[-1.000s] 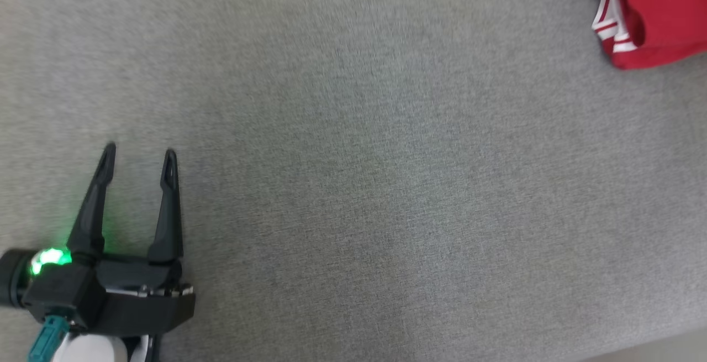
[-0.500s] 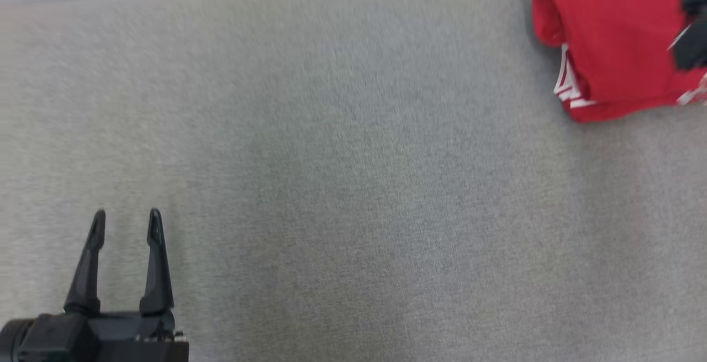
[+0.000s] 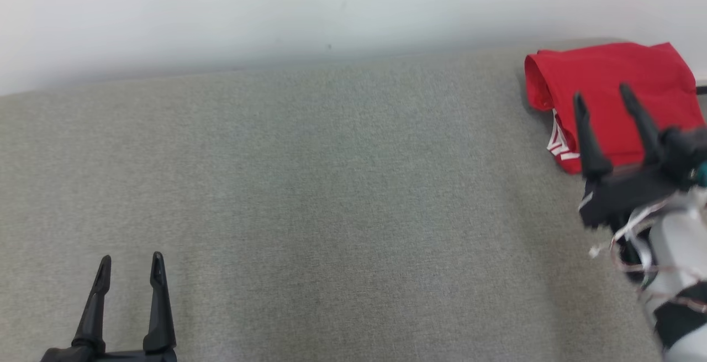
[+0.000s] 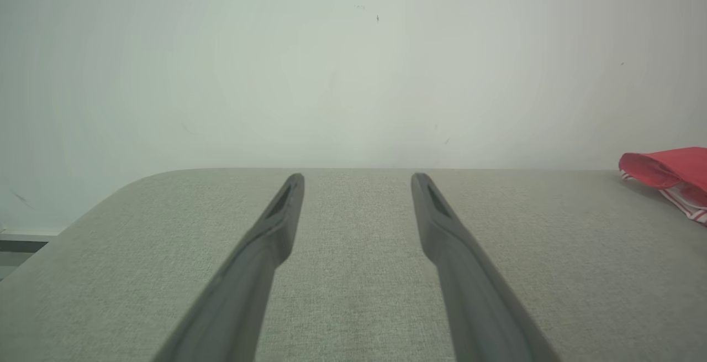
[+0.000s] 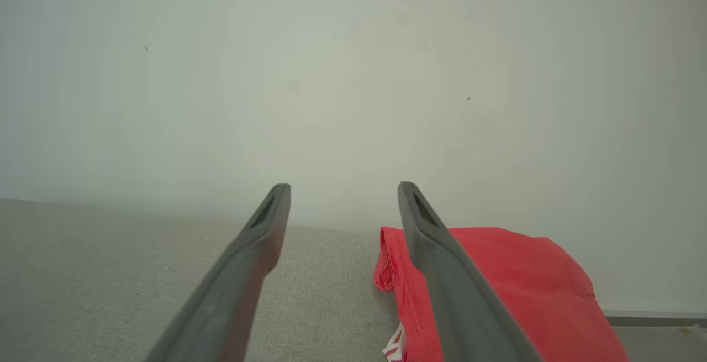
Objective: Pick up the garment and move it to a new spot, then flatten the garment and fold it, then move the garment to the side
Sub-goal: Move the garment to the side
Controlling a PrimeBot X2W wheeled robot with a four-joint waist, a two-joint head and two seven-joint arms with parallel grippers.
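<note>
A folded red garment point(image 3: 607, 91) with white stripes lies at the far right corner of the grey fabric surface point(image 3: 331, 213). It is also the red garment point(image 5: 497, 284) in the right wrist view and the red garment point(image 4: 671, 171) at the right edge of the left wrist view. My right gripper point(image 3: 603, 94) is open, above the garment's near side, holding nothing; it is the right gripper point(image 5: 342, 188) in its own view. My left gripper point(image 3: 130, 260) is open over bare fabric at the lower left, seen as the left gripper point(image 4: 358, 177) in its own view.
A pale wall point(image 3: 276, 8) rises directly behind the surface's far edge. The surface has a rounded far-left corner point(image 4: 127, 185). A strip of floor point(image 5: 657, 326) shows beyond the garment on the right.
The head camera has tilted up, so the wall and far edge now show. The right gripper has come into view, open, at the garment. The left gripper stays open.
</note>
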